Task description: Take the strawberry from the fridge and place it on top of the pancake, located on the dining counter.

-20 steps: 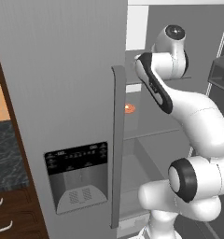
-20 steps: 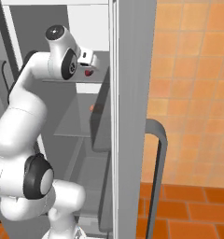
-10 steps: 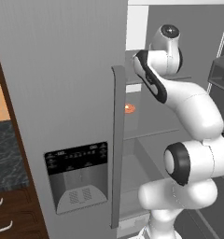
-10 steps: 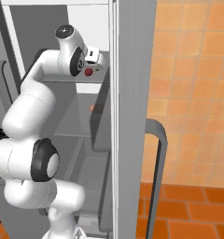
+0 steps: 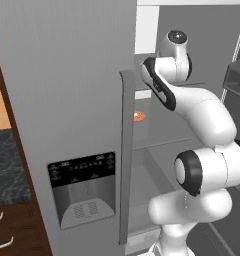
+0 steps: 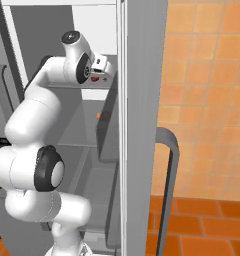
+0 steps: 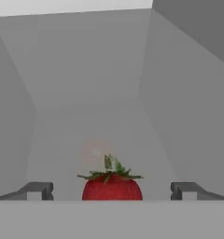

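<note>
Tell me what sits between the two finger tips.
In the hand view, the strawberry sits between the open hand's finger tips, with bare gaps either side.

The strawberry's [image 7: 112,186] lower half was cut off at the bottom of the hand view. The fridge door [image 5: 67,100] hid the tool in the left base view.

The arm [image 5: 202,115] reaches deeper into the fridge [image 5: 67,100] than a second ago, carrying the tool [image 7: 112,191] forward toward the strawberry [image 7: 112,184].
</note>
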{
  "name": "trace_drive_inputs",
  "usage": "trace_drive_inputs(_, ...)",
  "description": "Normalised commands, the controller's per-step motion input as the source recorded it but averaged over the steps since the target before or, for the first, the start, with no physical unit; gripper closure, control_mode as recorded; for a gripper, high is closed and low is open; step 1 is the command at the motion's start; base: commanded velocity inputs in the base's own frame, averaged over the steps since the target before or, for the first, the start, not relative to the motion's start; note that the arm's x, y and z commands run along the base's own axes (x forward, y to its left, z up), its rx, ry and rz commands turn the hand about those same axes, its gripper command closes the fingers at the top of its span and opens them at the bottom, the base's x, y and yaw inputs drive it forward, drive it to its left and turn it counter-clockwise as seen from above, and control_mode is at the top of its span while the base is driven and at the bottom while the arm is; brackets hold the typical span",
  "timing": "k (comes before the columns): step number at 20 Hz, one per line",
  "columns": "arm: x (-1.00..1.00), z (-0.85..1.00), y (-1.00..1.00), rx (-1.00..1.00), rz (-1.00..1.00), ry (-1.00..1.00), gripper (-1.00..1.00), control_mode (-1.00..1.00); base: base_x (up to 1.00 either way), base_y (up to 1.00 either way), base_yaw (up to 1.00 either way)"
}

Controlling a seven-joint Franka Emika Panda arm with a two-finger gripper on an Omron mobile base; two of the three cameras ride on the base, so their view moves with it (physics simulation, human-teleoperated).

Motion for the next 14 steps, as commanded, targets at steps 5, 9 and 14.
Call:
trace_drive_inputs(5, 0.04, -0.21, 0.0, 0.0, 0.0, 0.0, -1.0, -1.0, 0.0, 0.0, 0.0)
trace_drive_inputs(9, 0.03, -0.09, 0.0, 0.0, 0.0, 0.0, 1.0, -1.0, 0.0, 0.0, 0.0)
trace_drive_inputs(14, -0.07, -0.08, 0.0, 0.0, 0.0, -0.05, 1.0, -1.0, 0.0, 0.0, 0.0)
